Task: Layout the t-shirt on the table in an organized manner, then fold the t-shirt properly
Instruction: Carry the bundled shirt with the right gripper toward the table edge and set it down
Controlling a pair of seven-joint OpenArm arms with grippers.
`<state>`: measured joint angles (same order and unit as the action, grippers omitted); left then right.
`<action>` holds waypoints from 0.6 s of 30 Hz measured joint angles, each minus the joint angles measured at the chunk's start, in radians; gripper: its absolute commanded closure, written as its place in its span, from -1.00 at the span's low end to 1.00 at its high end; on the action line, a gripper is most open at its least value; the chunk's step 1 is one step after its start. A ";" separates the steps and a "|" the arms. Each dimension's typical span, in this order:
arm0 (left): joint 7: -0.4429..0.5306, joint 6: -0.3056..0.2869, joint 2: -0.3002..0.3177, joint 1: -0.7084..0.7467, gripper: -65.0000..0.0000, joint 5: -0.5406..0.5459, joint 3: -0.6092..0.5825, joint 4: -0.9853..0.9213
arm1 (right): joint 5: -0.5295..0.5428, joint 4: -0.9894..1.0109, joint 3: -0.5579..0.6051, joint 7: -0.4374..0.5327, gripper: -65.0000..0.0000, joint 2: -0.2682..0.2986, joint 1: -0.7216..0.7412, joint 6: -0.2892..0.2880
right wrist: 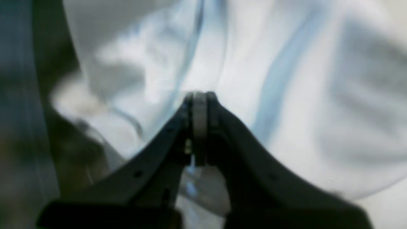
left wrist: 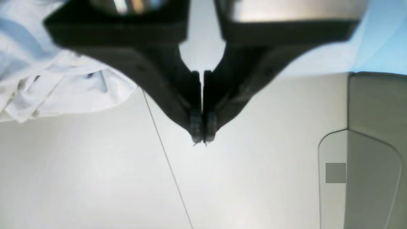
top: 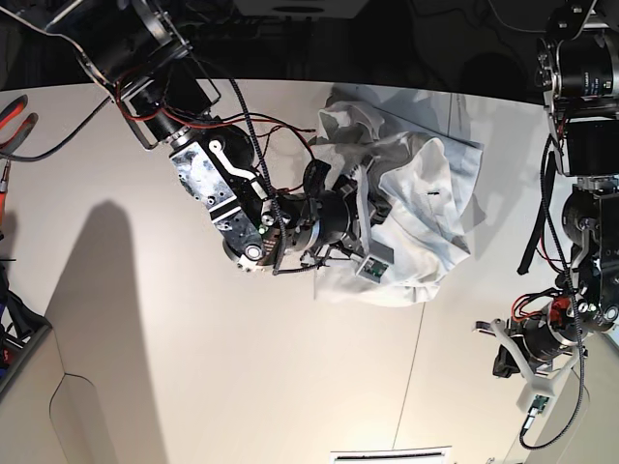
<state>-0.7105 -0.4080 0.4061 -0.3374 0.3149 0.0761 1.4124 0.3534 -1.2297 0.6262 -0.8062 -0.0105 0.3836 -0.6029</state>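
Observation:
The white t-shirt [top: 426, 208] lies crumpled on the far middle of the white table [top: 193, 329]. My right gripper [top: 356, 211] sits over the shirt's left side. In the right wrist view its fingers [right wrist: 178, 127] are shut on a thin fold of t-shirt [right wrist: 286, 95] fabric. My left gripper [top: 500, 362] hangs near the table's right front, away from the shirt. In the left wrist view this gripper [left wrist: 202, 140] is shut and holds nothing, with the t-shirt [left wrist: 63, 92] at the upper left and the table's dark seam [left wrist: 165, 152] below it.
Red-handled pliers [top: 14, 121] lie at the left edge. A grey panel with a rounded outline [top: 87, 416] sits at the front left corner, also visible as the grey panel [left wrist: 375, 143]. A white sheet [top: 392, 454] rests at the front edge. Cables hang off both arms.

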 measured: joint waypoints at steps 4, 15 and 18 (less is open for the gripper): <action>0.000 0.000 0.002 0.004 0.97 0.002 0.000 0.000 | -0.075 0.035 0.103 0.080 1.00 0.007 0.016 0.000; 0.000 0.000 0.004 0.019 0.97 0.002 -0.001 0.000 | -0.201 0.325 0.130 0.462 1.00 -0.018 0.027 -0.003; 0.000 0.000 0.004 0.032 0.97 0.000 -0.001 0.000 | -0.249 0.357 0.104 0.478 1.00 -0.028 0.024 0.053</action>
<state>-0.7105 -0.4080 0.4099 -0.3050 0.3153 0.0753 1.4124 0.1040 -0.8730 0.7303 -0.3283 -0.0387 0.4076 -0.5495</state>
